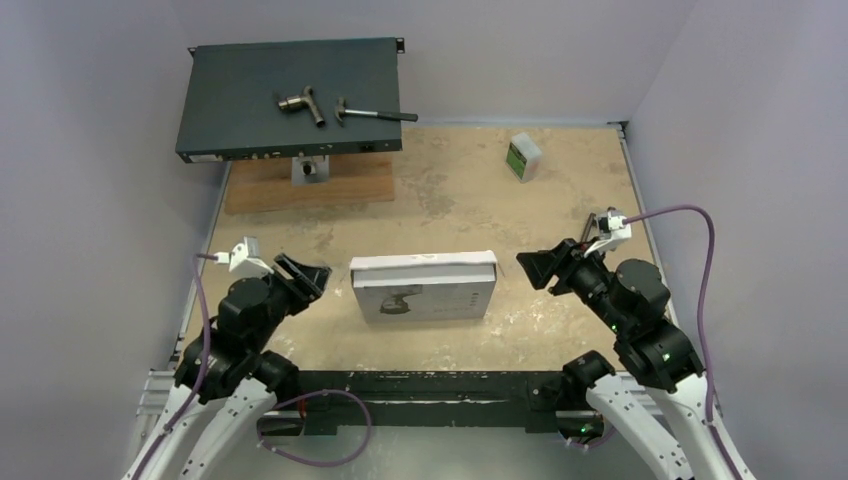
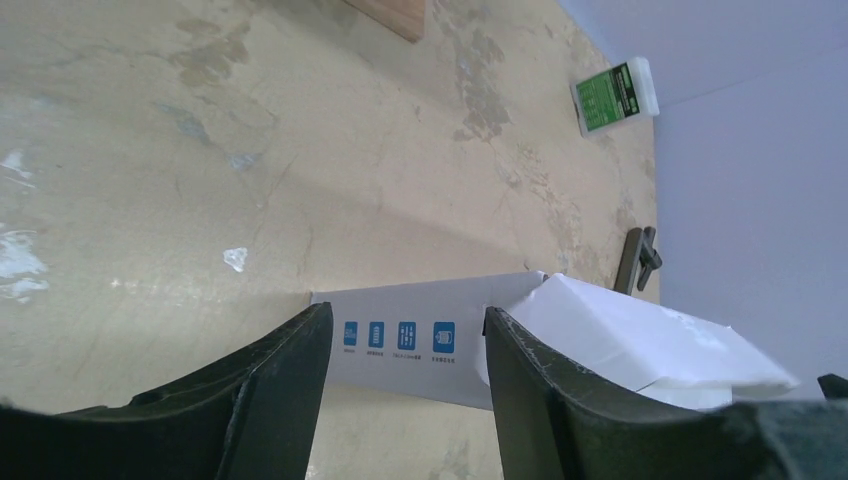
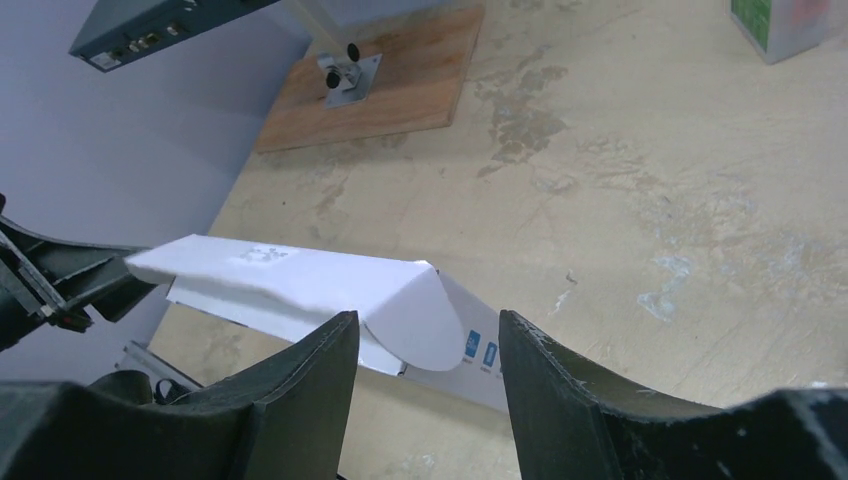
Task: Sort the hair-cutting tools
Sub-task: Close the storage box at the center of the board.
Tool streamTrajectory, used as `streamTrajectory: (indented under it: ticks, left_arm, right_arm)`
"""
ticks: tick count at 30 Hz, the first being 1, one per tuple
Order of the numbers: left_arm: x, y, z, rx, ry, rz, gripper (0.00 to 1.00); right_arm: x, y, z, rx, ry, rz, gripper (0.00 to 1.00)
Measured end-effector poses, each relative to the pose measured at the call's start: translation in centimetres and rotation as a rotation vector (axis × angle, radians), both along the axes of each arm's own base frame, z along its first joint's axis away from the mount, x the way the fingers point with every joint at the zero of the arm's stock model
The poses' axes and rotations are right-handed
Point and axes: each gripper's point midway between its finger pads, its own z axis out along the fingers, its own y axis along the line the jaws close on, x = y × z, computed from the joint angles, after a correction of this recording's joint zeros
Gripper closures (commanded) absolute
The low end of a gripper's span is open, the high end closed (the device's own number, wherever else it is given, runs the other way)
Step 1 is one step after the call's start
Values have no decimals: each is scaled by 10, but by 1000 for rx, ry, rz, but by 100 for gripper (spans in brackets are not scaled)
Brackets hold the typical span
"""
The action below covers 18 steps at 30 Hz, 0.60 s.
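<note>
Hair-cutting tools are nowhere in sight, presumably shut inside the flat white cardboard box (image 1: pixel 424 287) at the frame's centre, which the left gripper (image 1: pixel 316 274) and right gripper (image 1: pixel 530 270) flank, jaws apart and empty, likely positioned to open its lid.

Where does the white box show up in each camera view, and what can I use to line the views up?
Top external: white box in the middle, slightly below centre.
Left wrist: box at lower centre and lower right.
Right wrist: box at lower left to centre.
Shared landmark: green-labelled bottle, upper right in all three views.
</note>
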Motion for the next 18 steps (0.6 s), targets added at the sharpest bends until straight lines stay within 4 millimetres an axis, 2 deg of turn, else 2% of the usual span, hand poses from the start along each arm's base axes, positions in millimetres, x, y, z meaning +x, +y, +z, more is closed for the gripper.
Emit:
streamTrajectory:
  ticks: [4, 8, 13, 18]
  left_arm:
    - [-8, 21, 20, 25, -52, 67, 37]
    - [-14, 35, 36, 54, -85, 107, 33]
    - [-18, 44, 48, 87, -108, 118, 32]
    - [-21, 45, 58, 103, -134, 103, 32]
  right_arm:
    - [-5, 5, 5, -33, -21, 60, 46]
    - [-4, 16, -10, -82, 30, 131, 43]
    - [-6, 21, -22, -123, 70, 182, 36]
    - [-14, 21, -17, -166, 68, 225, 33]
